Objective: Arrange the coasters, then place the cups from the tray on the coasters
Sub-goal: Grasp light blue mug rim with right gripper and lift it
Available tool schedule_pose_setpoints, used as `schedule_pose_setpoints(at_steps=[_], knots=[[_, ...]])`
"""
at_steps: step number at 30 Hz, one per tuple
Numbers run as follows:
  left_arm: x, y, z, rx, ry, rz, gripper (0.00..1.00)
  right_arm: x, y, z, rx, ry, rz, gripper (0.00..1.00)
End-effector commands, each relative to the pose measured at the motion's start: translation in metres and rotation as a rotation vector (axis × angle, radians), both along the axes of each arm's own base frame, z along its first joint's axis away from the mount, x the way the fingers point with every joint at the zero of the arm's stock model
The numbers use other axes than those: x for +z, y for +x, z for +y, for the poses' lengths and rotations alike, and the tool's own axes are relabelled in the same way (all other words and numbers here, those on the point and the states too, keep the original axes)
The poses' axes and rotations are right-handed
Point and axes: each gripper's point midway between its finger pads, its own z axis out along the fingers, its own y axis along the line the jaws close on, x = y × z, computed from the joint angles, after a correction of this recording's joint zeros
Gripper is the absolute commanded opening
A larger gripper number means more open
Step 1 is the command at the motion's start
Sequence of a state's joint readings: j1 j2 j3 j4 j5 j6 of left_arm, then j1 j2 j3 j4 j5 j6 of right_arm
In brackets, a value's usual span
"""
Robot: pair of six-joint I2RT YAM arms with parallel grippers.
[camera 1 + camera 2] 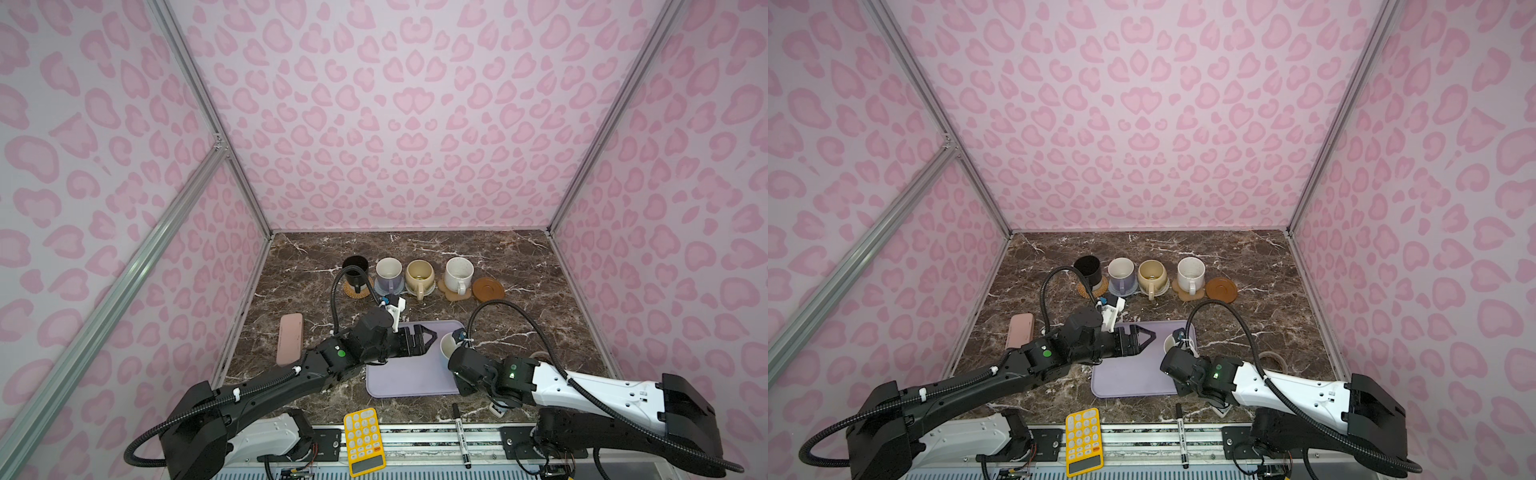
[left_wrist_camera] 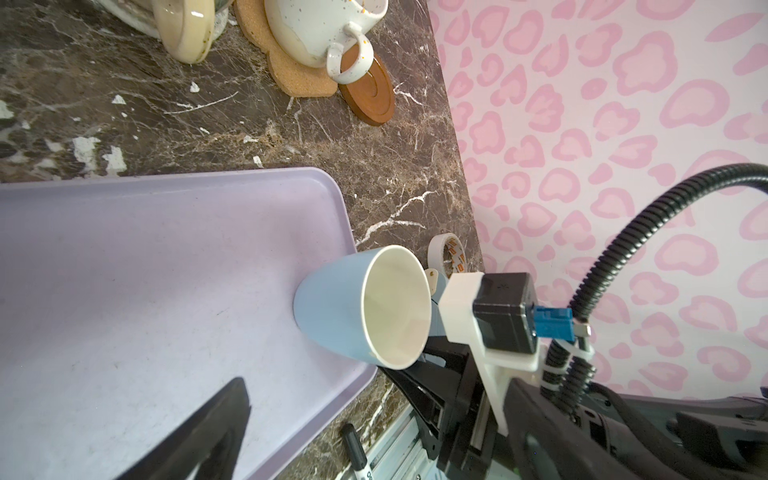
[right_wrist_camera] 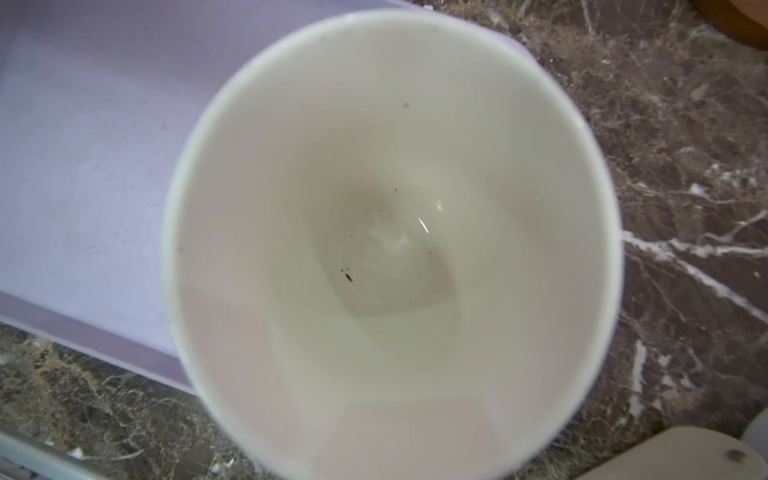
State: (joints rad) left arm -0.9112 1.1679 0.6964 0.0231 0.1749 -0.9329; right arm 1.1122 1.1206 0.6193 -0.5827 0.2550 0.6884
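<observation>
Four cups stand on coasters in a back row: black (image 1: pixel 355 270) on woven orange-tan (image 1: pixel 358 293), lavender (image 1: pixel 389 272) on grey-blue (image 1: pixel 380 287), beige-yellow (image 1: pixel 419 275) on cream (image 1: pixel 434 286), and speckled white (image 1: pixel 458 272) on the tan flower (image 1: pixel 457 295). The brown wooden disc (image 1: pixel 488 288) at the row's right end is bare. The light blue cup (image 2: pixel 332 307) leans at the lavender tray's (image 1: pixel 399 378) right edge. My right gripper (image 1: pixel 454 352) is shut on its handle side, its fingers hidden behind the cup. The cup's pale inside (image 3: pixel 390 232) fills the right wrist view. My left gripper (image 1: pixel 428 338) hovers open over the tray.
A pink oblong case (image 1: pixel 289 338) lies left of the tray. A yellow calculator (image 1: pixel 363 440) and a marker (image 1: pixel 460 432) lie at the front edge. A pale tape ring (image 2: pixel 446 253) lies right of the tray, near the right wall. Patterned walls close in three sides.
</observation>
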Motion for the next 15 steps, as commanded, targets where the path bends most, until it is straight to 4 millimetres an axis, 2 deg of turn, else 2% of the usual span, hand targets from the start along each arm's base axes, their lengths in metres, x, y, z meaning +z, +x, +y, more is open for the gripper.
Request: schedule_pose_setpoints(at_steps=[1,8,15], knots=[[0.009,0.005,0.0,0.013,-0.013,-0.034,0.97,0.012,0.009,0.004,-0.012,0.021,-0.058,0.05],[0.03,0.014,-0.006,0.031,-0.043,-0.073,0.97,0.04,0.025,0.001,-0.043,0.045,-0.163,0.0],[0.063,0.029,-0.008,0.077,-0.044,-0.141,0.97,0.066,0.05,-0.018,-0.102,0.047,-0.183,0.0]])
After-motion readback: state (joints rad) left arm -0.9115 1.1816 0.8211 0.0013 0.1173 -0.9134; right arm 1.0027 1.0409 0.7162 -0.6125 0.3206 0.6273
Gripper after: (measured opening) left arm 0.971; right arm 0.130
